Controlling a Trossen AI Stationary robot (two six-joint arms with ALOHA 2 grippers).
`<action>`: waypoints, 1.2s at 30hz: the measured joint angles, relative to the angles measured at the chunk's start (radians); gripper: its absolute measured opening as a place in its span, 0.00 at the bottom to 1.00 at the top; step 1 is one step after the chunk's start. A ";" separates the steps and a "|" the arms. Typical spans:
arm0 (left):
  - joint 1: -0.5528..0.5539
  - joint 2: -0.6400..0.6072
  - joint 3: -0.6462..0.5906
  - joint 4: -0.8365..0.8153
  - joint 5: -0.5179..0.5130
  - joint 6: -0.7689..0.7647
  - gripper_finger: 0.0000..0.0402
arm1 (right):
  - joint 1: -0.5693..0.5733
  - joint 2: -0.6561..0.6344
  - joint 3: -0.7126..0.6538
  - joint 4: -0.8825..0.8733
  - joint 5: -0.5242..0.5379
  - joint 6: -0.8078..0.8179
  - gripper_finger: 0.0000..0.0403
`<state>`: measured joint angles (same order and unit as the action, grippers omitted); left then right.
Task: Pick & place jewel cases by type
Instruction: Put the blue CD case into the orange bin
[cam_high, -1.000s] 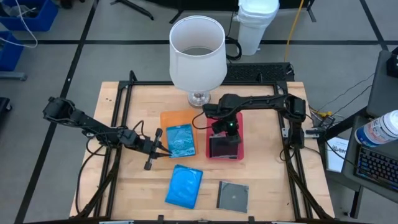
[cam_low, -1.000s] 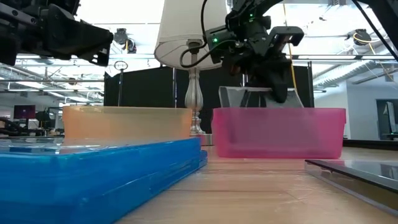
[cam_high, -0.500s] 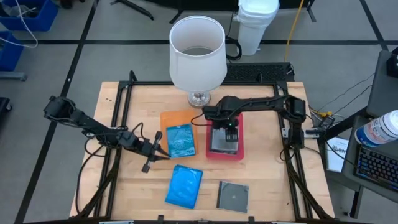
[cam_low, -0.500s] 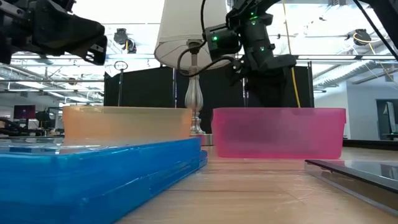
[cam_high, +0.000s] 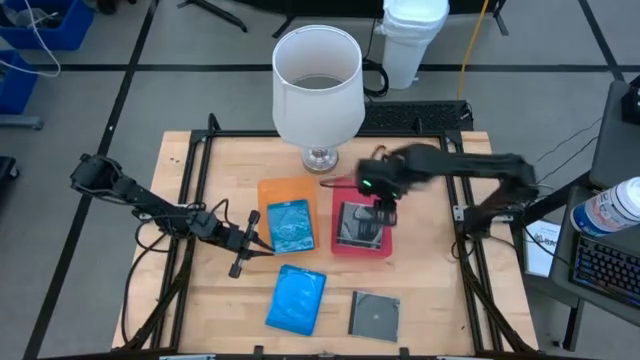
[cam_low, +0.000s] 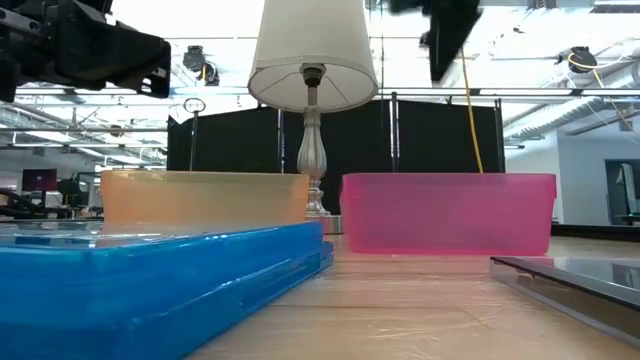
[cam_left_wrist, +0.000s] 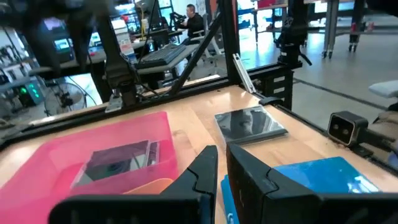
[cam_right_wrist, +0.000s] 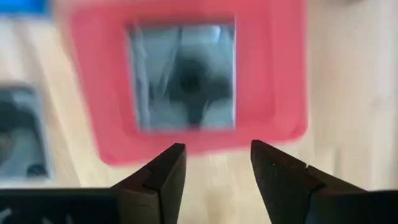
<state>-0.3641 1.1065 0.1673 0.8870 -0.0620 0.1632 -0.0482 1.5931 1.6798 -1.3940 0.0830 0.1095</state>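
Note:
A dark grey jewel case (cam_high: 357, 226) lies flat inside the red tray (cam_high: 385, 245). My right gripper (cam_right_wrist: 217, 167) hangs open well above it, fingers pointing down, and shows blurred in the high view (cam_high: 384, 203). A blue jewel case (cam_high: 291, 226) lies over the orange tray (cam_high: 278, 191). My left gripper (cam_high: 262, 242) is level well above that case's left edge, its fingers (cam_left_wrist: 205, 171) nearly together with nothing seen between them. Another blue case (cam_high: 296, 298) and a grey case (cam_high: 374, 315) lie flat on the table near the front. My left gripper has its fingertips high above the left edge (cam_high: 270, 238) of the blue case on the orange tray, coming level from the table's left. They do not touch it. My right gripper touches nothing.
A white lamp (cam_high: 317, 85) stands at the far middle of the table, just behind the two trays. A black frame (cam_high: 200, 150) runs around the table's edge. Bare wood (cam_high: 430, 290) lies right of the red tray and at the near left.
My right gripper has opened and let go of the grey case, which stood tilted in the red tray and now lies flat in it. The gripper has then risen quickly, moved a little toward the table's right and rolled.

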 joint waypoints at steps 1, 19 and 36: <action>0.000 0.000 0.000 0.000 0.000 0.011 0.10 | 0.051 -0.038 0.000 0.035 0.055 0.024 0.40; 0.000 0.000 0.001 -0.013 -0.051 0.042 0.10 | 0.555 -0.174 -0.792 1.733 0.493 -0.204 0.02; 0.004 0.000 0.001 -0.122 -0.035 0.036 0.10 | 0.465 0.127 -0.909 2.122 0.251 -0.043 0.00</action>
<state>-0.3604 1.1066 0.1683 0.7652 -0.0974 0.1996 0.4173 1.7204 0.7713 0.7283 0.3341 0.0664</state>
